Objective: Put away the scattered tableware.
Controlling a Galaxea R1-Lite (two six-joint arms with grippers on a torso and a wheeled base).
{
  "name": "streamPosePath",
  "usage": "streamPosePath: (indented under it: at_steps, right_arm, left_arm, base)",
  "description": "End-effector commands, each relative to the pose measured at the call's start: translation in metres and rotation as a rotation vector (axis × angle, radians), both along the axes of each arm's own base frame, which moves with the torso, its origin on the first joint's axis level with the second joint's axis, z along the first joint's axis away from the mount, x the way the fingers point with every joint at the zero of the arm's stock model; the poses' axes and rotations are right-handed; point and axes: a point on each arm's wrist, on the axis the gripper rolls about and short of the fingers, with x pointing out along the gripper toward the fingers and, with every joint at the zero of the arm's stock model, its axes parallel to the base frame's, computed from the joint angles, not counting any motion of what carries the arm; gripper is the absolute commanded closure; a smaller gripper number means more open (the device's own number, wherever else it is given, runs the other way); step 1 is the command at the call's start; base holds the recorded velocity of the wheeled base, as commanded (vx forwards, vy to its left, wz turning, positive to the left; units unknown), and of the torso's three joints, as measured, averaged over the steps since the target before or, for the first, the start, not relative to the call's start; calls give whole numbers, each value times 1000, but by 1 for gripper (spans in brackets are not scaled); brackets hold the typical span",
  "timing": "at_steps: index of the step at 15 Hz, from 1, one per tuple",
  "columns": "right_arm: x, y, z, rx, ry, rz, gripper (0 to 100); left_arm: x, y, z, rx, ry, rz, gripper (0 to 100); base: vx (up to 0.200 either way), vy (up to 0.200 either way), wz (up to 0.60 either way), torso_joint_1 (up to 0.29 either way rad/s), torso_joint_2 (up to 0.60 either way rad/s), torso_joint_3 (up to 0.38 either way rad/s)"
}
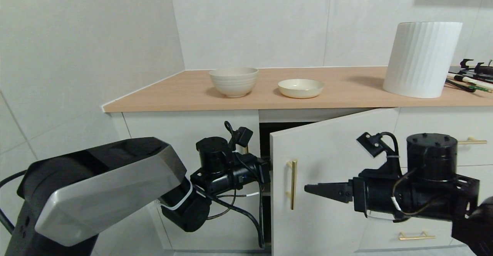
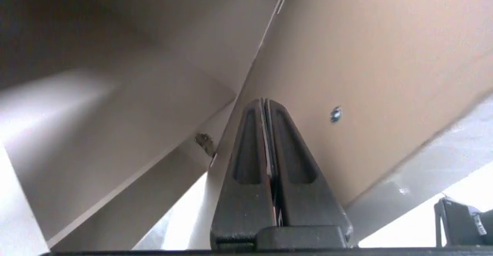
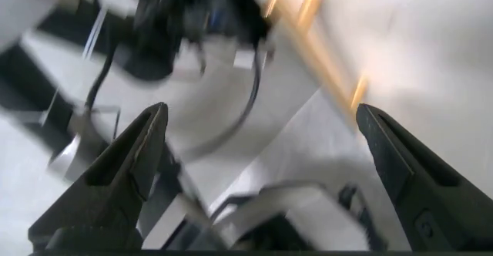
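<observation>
Two pieces of tableware stand on the wooden counter (image 1: 346, 90): a ribbed cream bowl (image 1: 233, 81) and, to its right, a shallow cream dish (image 1: 300, 88). Below them the white cabinet door (image 1: 331, 171) is swung partly open. My left gripper (image 2: 266, 109) is shut with nothing in it, its tips against the inner face of that door; its wrist (image 1: 231, 171) sits at the dark gap by the door's edge. My right gripper (image 3: 258, 133) stands open and holds nothing. In the head view the right gripper (image 1: 312, 189) is just right of the door's gold handle (image 1: 292, 184).
A tall white ribbed container (image 1: 422, 59) stands on the counter's right part, with several utensils (image 1: 468, 82) beyond it. Drawer fronts with gold handles (image 1: 416, 236) are to the right of the door. Tiled walls close off the left side and the back.
</observation>
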Motion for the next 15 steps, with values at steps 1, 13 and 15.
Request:
streamPosePath:
  at_steps: [1, 13, 15]
  right_arm:
    - [-42, -11, 8, 9, -16, 45, 0]
    - [-85, -4, -3, -17, 26, 186, 0]
    - [-85, -4, -3, -18, 29, 186, 0]
  left_arm:
    - [-6, -1, 12, -2, -3, -11, 100]
    - [-12, -11, 20, 16, 26, -38, 100]
    - [-3, -17, 18, 27, 43, -40, 100]
  base:
    - [0, 0, 0, 0, 0, 0]
    - [-100, 0, 0, 1, 1, 1]
    - [0, 0, 0, 0, 0, 0]
